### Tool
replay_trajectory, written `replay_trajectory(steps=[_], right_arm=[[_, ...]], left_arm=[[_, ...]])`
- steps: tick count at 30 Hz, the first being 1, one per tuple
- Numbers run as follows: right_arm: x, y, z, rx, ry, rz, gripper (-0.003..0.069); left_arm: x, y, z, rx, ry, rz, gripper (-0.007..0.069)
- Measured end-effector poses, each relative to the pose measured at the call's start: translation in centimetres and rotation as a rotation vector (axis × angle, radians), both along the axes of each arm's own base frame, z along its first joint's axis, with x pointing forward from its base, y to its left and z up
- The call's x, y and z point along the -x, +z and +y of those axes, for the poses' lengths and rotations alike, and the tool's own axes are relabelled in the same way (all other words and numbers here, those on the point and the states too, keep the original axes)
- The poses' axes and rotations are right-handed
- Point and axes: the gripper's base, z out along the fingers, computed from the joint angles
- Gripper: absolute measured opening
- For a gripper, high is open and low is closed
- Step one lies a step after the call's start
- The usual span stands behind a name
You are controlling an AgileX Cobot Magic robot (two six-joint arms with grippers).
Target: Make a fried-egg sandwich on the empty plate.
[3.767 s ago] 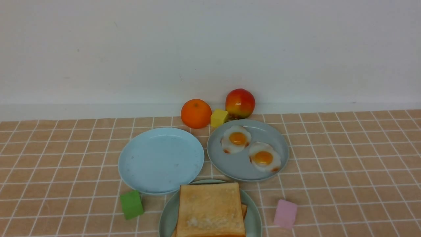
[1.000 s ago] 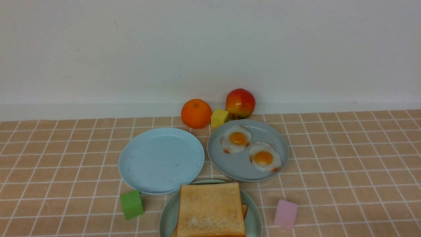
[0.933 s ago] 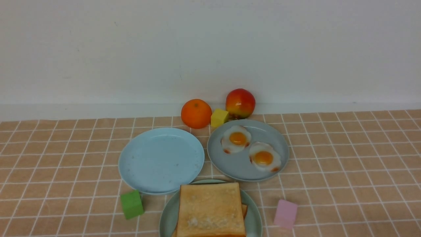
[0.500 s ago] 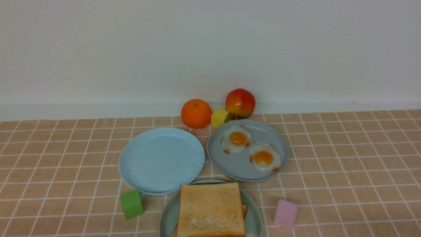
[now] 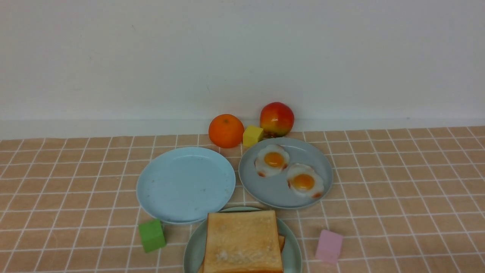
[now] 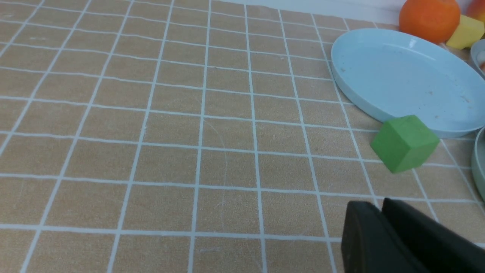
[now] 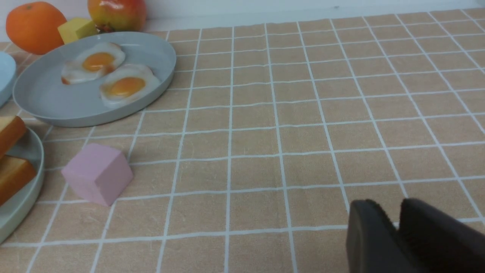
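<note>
The pale mint-green plate (image 5: pixel 192 248) sits at the near edge and holds two golden toast slices stacked: the top slice (image 5: pixel 242 240) covers the lower one (image 5: pixel 281 242). Whether an egg lies between them does not show. Two toy fried eggs (image 5: pixel 271 160) (image 5: pixel 304 181) lie on the grey-blue plate (image 5: pixel 273 195). My left gripper (image 6: pixel 379 204) is shut and empty over bare cloth, near the green cube (image 6: pixel 404 143). My right gripper (image 7: pixel 394 206) is part open and empty over bare cloth, right of the pink cube (image 7: pixel 97 173). Neither gripper shows in the front view.
A light sky-blue plate (image 5: pixel 185 184) with a few crumbs lies left of the egg plate. An orange (image 5: pixel 226 130), a yellow cube (image 5: pixel 252 135) and an apple (image 5: pixel 276 118) stand by the back wall. The green cube (image 5: pixel 151 235) and pink cube (image 5: pixel 329 245) flank the toast plate.
</note>
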Motion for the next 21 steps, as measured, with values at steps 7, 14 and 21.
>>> replay_trajectory(steps=[7, 14, 21], right_arm=[[0.00, 0.00, 0.00, 0.001, 0.000, 0.000, 0.0153], [0.00, 0.00, 0.00, 0.001, 0.000, 0.000, 0.0157], [0.00, -0.02, 0.00, 0.001, 0.000, 0.001, 0.0165]], left_arm=[[0.00, 0.00, 0.01, -0.003, 0.000, 0.000, 0.0075], [0.00, 0.00, 0.01, -0.003, 0.000, 0.000, 0.0085], [0.00, 0.00, 0.01, -0.003, 0.000, 0.000, 0.0092]])
